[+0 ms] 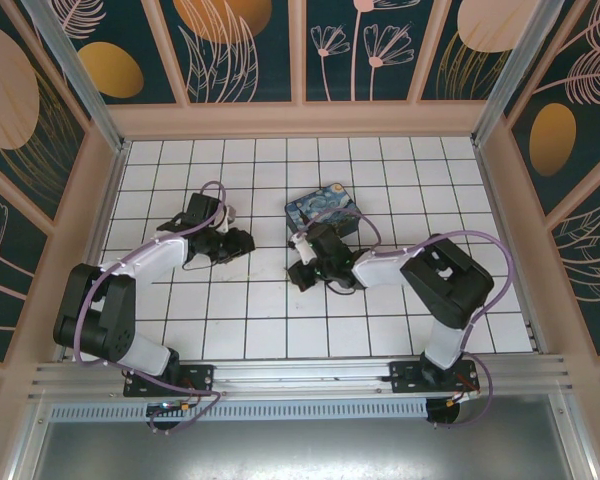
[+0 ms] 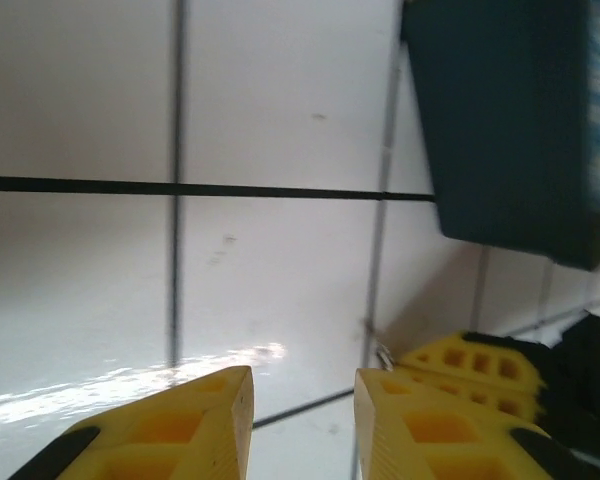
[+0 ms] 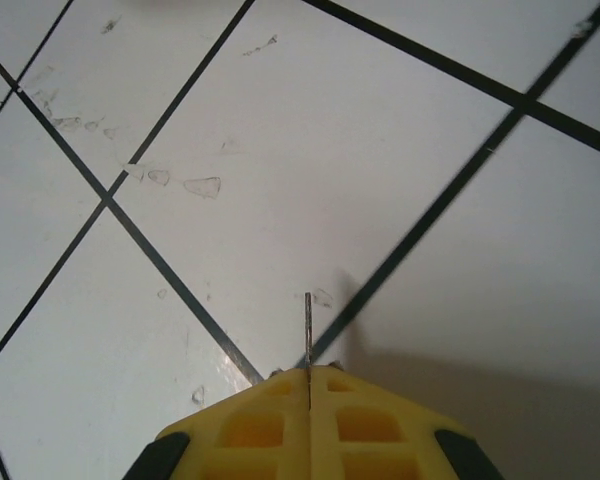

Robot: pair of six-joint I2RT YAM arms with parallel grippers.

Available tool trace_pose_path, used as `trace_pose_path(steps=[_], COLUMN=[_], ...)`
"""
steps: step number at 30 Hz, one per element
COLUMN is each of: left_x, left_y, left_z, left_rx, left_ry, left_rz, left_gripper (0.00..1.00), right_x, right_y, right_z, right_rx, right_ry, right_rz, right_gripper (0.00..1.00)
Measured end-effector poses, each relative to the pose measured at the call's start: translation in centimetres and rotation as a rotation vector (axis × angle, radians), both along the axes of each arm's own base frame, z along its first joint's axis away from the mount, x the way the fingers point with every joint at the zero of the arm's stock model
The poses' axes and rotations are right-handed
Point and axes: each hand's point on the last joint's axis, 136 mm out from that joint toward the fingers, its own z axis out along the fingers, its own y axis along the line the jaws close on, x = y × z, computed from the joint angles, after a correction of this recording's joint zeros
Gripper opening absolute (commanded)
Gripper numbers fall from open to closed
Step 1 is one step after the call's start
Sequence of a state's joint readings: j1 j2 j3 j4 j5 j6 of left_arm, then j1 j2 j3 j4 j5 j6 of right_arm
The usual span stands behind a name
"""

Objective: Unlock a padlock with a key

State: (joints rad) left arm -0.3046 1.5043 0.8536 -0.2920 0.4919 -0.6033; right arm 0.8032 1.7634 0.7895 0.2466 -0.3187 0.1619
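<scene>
White tiles covered the desk (image 1: 380, 310). Your right gripper (image 3: 308, 378) had its jaws pinching the key (image 3: 307, 330), blade forward; the left gripper (image 2: 302, 395) jaws stood spread. You needed the left to steady the padlock first.

Floor tiles (image 1: 230, 310) white w/ black grid. Box (image 1: 325, 205) blue-yellow swirls. Key (image 3: 307, 335) pale grey. Walls (image 1: 250, 60) teal, orange ovals, pink flowers.

Loads of bare tiled floor (image 1: 450, 200) on the right and along the near rows. Middle's tight: the painted box (image 1: 322, 208) sits just behind the right gripper (image 1: 298, 277), key (image 3: 307, 335) sticking out of it, and the left gripper (image 1: 243, 241) is near, across a small gap.
</scene>
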Motion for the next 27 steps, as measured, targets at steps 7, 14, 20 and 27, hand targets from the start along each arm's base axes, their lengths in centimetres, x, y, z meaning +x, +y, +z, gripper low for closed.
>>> trace_pose_path(steps=[7, 14, 20, 27], left_x=[0.5, -2.5, -2.0, -2.2], left_y=[-4.1, -9.9, -10.7, -11.2], left_z=[4.3, 5.4, 7.1, 7.8], left_rx=[-0.145, -0.264, -0.335, -0.372], left_ry=[-0.117, -0.142, -0.193, -0.210], left_rz=[-0.195, -0.407, -0.424, -0.450], left_gripper=[0.24, 0.28, 0.27, 0.26], right_x=[1.2, 0.8, 0.1, -0.6], right_y=[-1.7, -3.1, -3.7, -3.6], right_z=[6.8, 12.5, 12.6, 12.4], right_rx=[0.195, 0.359, 0.382, 0.396], right_ry=[0.006, 0.012, 0.068, 0.109], right_rz=[0.003, 0.048, 0.060, 0.073], right_gripper=[0.02, 0.02, 0.02, 0.02])
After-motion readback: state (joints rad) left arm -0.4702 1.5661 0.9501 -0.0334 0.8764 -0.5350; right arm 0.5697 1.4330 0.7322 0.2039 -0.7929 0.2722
